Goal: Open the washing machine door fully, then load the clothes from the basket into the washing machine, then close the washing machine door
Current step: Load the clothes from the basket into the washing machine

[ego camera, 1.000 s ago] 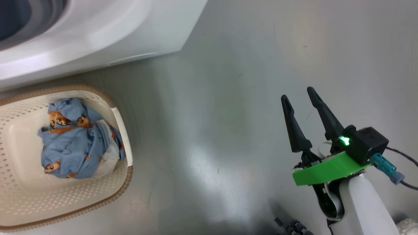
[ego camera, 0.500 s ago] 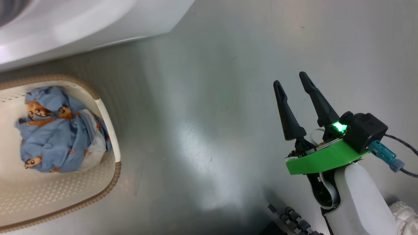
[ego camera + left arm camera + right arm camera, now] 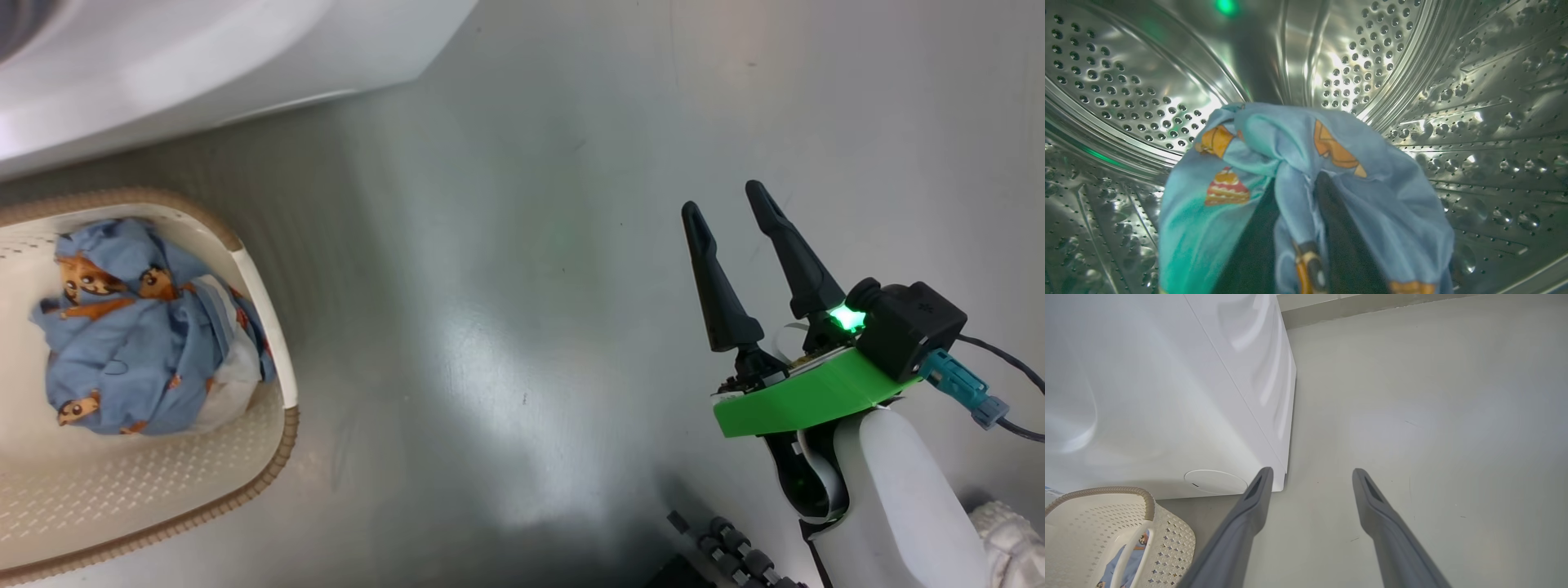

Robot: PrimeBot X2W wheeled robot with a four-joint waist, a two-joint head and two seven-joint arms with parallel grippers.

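Head view: the camera's swung slightly since a second ago, nothing itself moved. The basket (image 3: pixel 274 359), by the washing machine (image 3: pixel 204 65) front corner, holds a crumpled blue clothes (image 3: pixel 139 343) bundle. The right gripper (image 3: pixel 724 198) gapes, empty.

Left wrist: the left gripper (image 3: pixel 1296 183) is inside the drum (image 3: pixel 1474 102) with a printed garment (image 3: pixel 1372 183) draped over it. Can't tell if it's pinched. Drop-off, I'd guess.

Right wrist: same spread fingers (image 3: pixel 1249 514).

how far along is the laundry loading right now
Done: the door must be open, since the left gripper is inside the drum. In hand: one blue garment draped over it there. Left: a bundle of clothes lies in the basket, the right gripper hangs open over the floor, and the door needs closing.
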